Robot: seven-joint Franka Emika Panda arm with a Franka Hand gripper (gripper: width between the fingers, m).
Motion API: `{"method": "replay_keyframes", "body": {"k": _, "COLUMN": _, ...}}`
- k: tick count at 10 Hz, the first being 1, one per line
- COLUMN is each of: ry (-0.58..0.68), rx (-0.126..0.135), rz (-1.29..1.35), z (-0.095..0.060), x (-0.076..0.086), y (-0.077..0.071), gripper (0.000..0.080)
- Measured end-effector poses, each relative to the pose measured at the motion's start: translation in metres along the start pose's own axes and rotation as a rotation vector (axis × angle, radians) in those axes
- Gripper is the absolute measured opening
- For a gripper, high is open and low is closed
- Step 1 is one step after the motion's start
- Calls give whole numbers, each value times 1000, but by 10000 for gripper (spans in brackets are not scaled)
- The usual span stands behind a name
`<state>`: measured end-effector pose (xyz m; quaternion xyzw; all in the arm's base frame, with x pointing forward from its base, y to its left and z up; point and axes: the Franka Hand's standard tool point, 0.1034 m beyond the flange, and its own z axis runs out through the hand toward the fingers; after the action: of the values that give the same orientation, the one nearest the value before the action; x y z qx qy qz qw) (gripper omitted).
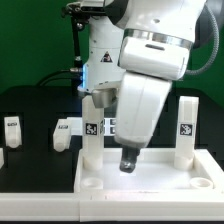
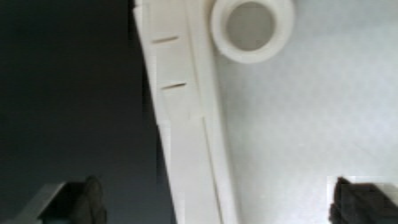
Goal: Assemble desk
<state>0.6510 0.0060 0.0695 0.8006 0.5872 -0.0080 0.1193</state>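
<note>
Observed from the exterior view: the white desk panel (image 1: 160, 184) lies flat on the black table (image 1: 30, 172), at the near edge of the scene, with its raised rim facing up. One leg (image 1: 92, 138) stands upright at the panel's far corner on the exterior view's left. A second leg (image 1: 186, 130) stands upright at the far corner on the exterior view's right. Both show a black-and-white tag. Two loose legs lie on the table well apart from the panel, toward the exterior view's left: one (image 1: 12, 128) near the picture's edge, the other (image 1: 67, 134) closer to the left upright leg. The arm (image 1: 150, 60) reaches down between the two upright legs, with the gripper (image 1: 127, 165) low over the panel's surface, nearer the left leg. The tips do not touch the panel. In the wrist view the gripper (image 2: 222, 205) has its dark fingertips (image 2: 79, 200) spread wide, with nothing held between them. Under it run the panel's rim (image 2: 187, 120) and, beside that, one round corner hole (image 2: 253, 28).
</note>
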Motion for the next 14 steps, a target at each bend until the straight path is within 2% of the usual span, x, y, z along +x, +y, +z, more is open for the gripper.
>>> {"method": "replay_keyframes", "body": {"k": 3, "ry": 0, "rx": 0, "rz": 163, "z": -2, "x": -2, "y": 2, "gripper": 649}}
{"method": "replay_keyframes", "body": {"k": 4, "ry": -24, "rx": 61, "rz": 237, "z": -13, "x": -14, "y": 4, "gripper": 649}}
{"method": "replay_keyframes", "body": {"k": 5, "ry": -42, "rx": 88, "rz": 305, "z": -33, "x": -29, "y": 13, "gripper": 649}}
{"method": "replay_keyframes", "body": {"k": 6, "ry": -45, "rx": 102, "rz": 357, "z": -49, "x": -47, "y": 14, "gripper": 649}}
{"method": "replay_keyframes", "body": {"k": 7, "ry": -39, "rx": 120, "rz": 440, "z": -63, "x": -72, "y": 5, "gripper": 649}}
{"method": "replay_keyframes", "body": {"k": 8, "ry": -48, "rx": 127, "rz": 568, "z": -69, "x": -87, "y": -4, "gripper": 649}}
{"method": "replay_keyframes", "body": {"k": 11, "ry": -55, "rx": 127, "rz": 626, "z": -66, "x": -86, "y": -6, "gripper": 649}}
{"method": "replay_keyframes", "body": {"k": 12, "ry": -49, "rx": 138, "rz": 647, "z": -66, "x": -88, "y": -9, "gripper": 649}}
{"method": "replay_keyframes", "body": {"k": 13, "ry": -32, "rx": 169, "rz": 690, "z": -69, "x": -96, "y": -20, "gripper": 649}}
{"method": "replay_keyframes", "body": {"k": 14, "ry": -34, "rx": 204, "rz": 705, "z": -76, "x": -113, "y": -32, "gripper": 649}}
